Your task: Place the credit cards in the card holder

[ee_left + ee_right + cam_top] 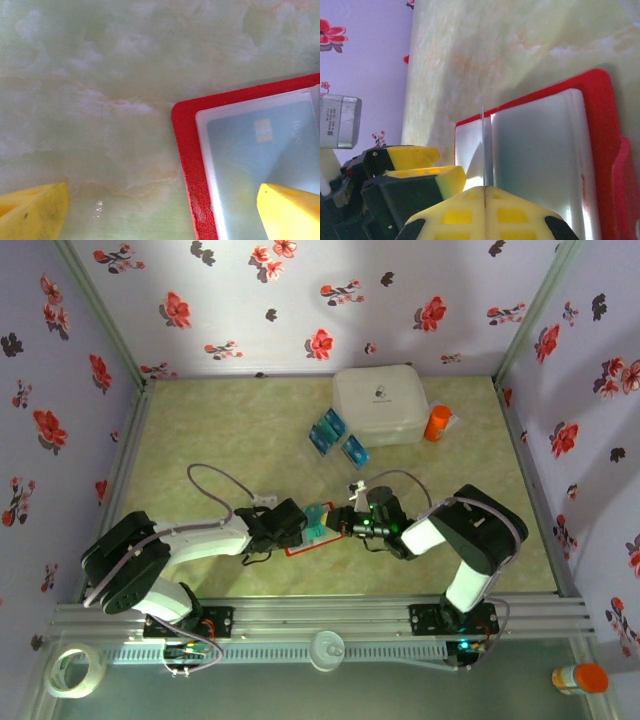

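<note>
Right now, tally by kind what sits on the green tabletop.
white case: 1
orange bottle: 1
card holder: 1
credit cards: 4, one at the card holder
Total: 7

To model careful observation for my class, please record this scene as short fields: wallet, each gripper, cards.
wallet: small flat red folding wallet, lying open, teal card in clear pocket
left gripper: open, one yellow finger over wallet
right gripper: shut on thin glossy card, edge-on above wallet
loose cards: blue and teal, beside white rounded plastic case
</note>
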